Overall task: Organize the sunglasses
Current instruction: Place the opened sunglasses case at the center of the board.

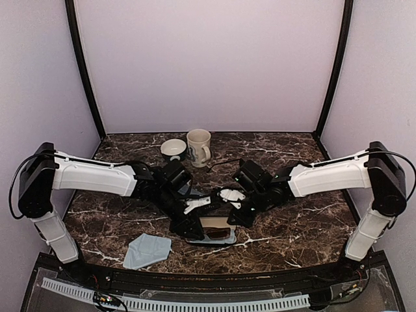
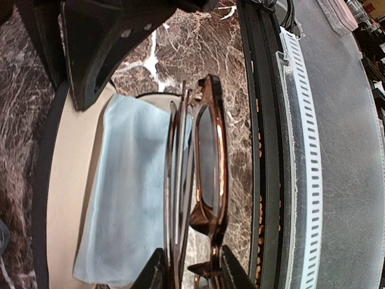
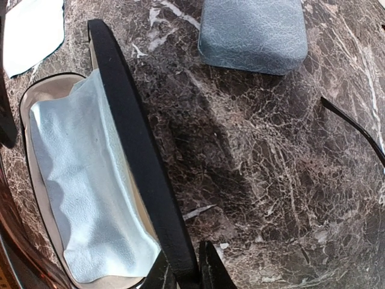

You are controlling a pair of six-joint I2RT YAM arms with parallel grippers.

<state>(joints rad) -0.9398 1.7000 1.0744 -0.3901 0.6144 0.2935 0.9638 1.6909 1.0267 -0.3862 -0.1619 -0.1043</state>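
Note:
The dark brownish sunglasses (image 2: 207, 150) are folded and gripped near the bridge by my left gripper (image 2: 186, 271), which holds them on edge over the open black oval case (image 2: 66, 180). In the top view the pair (image 1: 215, 230) sits just above the case (image 1: 211, 240), with my left gripper (image 1: 195, 226) beside it. My right gripper (image 3: 183, 271) is shut on the case's raised black lid rim (image 3: 129, 138) and also shows in the top view (image 1: 238, 218). A slim black arm of the wire-framed pair (image 3: 355, 127) lies at the right edge of the right wrist view.
A light blue cloth (image 3: 90, 180) lines the open case. A second cloth (image 1: 147, 250) lies near the front left. The grey-blue hard case (image 3: 252, 33) lies beyond the oval case. A mug (image 1: 199, 147) and a bowl (image 1: 173, 149) stand at the back.

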